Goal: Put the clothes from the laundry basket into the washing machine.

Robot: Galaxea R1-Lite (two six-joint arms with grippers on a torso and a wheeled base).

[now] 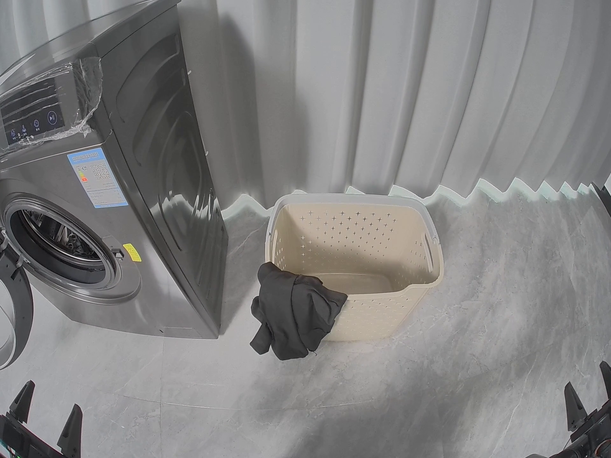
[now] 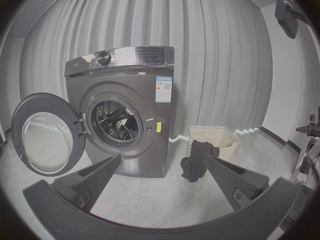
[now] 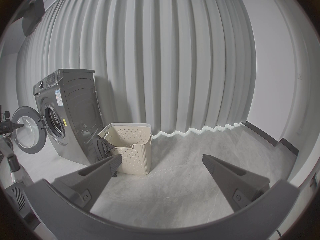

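Your left gripper (image 1: 52,395) and right gripper (image 1: 585,375) gaped empty — the garment (image 1: 293,313) looked limp, light; best pinched at its bunched top.

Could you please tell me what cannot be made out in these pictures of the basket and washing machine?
- Head view: the near wall of the basket and the draped dark garment hide part of its floor.
- Left wrist view: the dark clothes in the drum are too small to count.
- Head view: the washer door is cut off by the left edge.
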